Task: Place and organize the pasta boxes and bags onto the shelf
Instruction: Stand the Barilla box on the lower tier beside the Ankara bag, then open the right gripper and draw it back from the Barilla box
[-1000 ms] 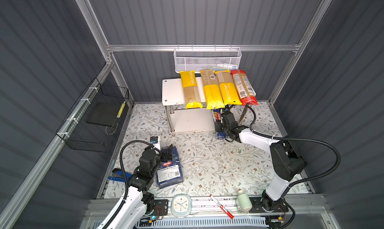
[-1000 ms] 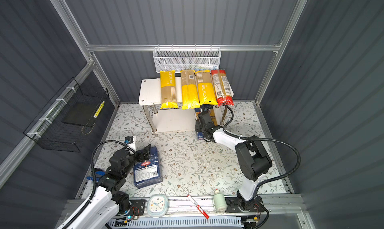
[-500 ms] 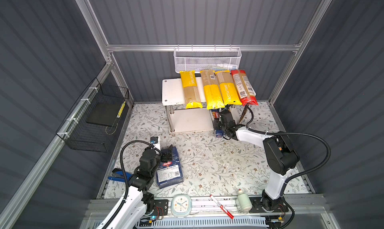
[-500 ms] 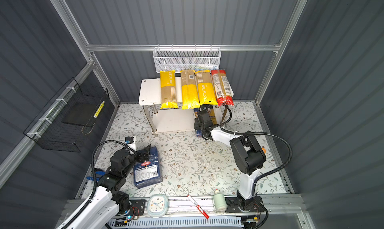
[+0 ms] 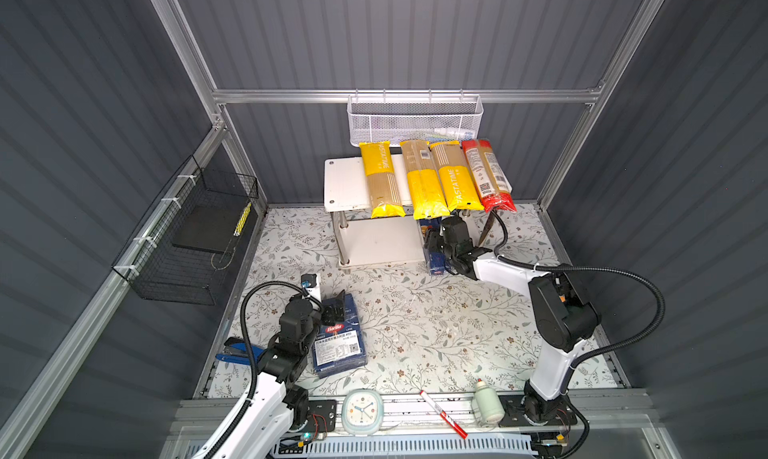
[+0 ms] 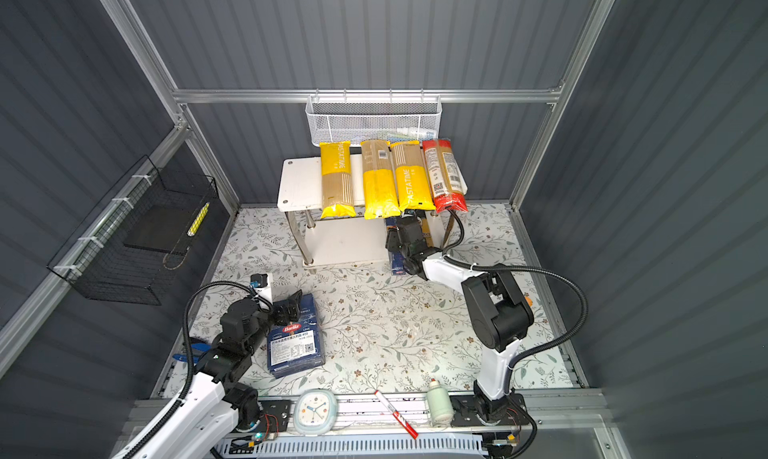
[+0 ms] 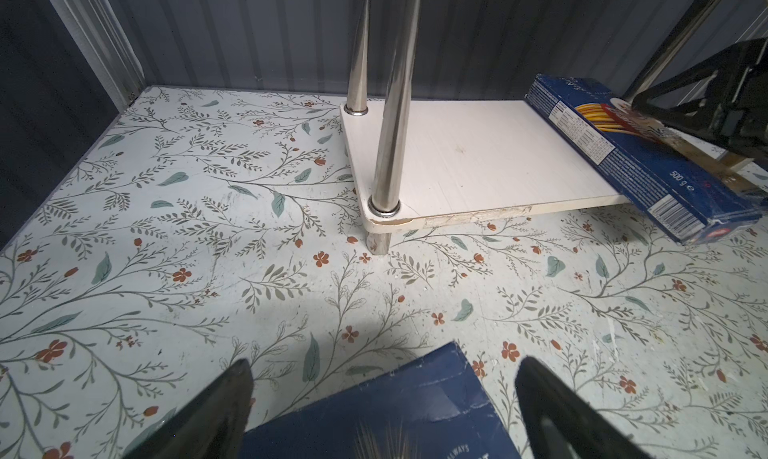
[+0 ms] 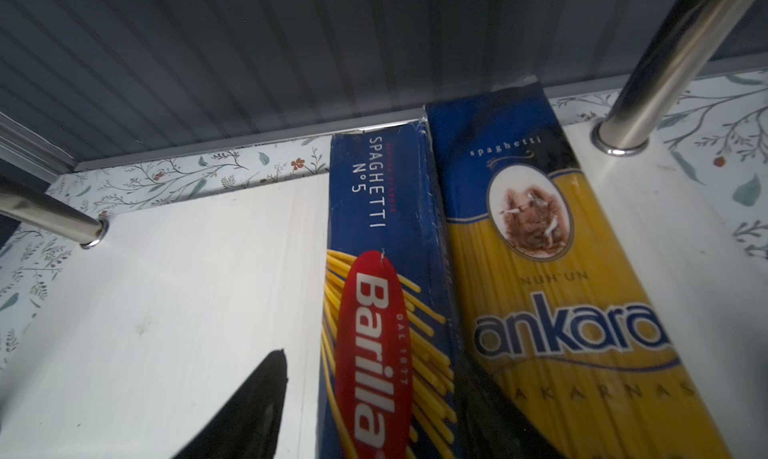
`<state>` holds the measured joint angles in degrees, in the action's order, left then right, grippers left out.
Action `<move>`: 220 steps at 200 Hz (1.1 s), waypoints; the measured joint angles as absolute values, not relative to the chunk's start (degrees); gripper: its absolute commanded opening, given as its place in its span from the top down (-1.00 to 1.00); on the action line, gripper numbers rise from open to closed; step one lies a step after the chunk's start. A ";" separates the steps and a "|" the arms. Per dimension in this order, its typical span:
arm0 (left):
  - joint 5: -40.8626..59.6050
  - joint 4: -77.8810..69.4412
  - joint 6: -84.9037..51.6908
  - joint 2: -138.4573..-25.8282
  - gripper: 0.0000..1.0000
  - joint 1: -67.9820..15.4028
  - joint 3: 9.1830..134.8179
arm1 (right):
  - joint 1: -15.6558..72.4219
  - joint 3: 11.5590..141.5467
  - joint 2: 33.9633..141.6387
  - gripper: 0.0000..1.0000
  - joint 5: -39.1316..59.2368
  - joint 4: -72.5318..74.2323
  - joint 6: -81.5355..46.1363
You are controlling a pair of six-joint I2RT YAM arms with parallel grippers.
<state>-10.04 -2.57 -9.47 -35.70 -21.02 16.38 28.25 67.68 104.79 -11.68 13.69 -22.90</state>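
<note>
Left jaws open, straddling far edge of wide Barilla box (image 5: 338,344), which lies flat on floral surface (image 5: 436,324). Right jaws open around narrow Barilla box (image 8: 374,228) on shelf (image 5: 374,240) lower board, just beside ankara bag (image 8: 561,311). Top board: three yellow bags (image 5: 380,178), one red bag (image 5: 488,174), side by side.

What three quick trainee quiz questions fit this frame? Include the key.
1. True or false: four spaghetti bags lie on the top board of the shelf.
2. On the lower board, the narrow Barilla box lies right beside: A) the ankara bag B) a clock C) a stapler.
3. Which gripper straddles the end of the wide Barilla box on the floral mat?

Key: 1 true; 2 A; 3 left gripper.
</note>
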 measured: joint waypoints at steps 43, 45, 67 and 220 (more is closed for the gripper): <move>-10.07 -2.59 -9.47 -36.34 -0.99 -21.02 16.38 | 28.53 61.41 95.88 -0.31 -10.66 12.84 -23.33; -10.07 -2.59 -9.47 -36.32 -0.99 -21.02 16.38 | 28.58 60.86 95.22 -0.32 -10.68 12.78 -23.35; -10.04 -2.57 -9.47 -35.75 -0.99 -21.02 16.36 | 29.93 56.80 90.26 -0.32 -10.66 11.46 -23.68; -10.11 -2.52 -9.50 -33.26 -0.99 -21.02 16.19 | 36.10 45.17 83.05 -0.40 -3.27 6.68 -30.22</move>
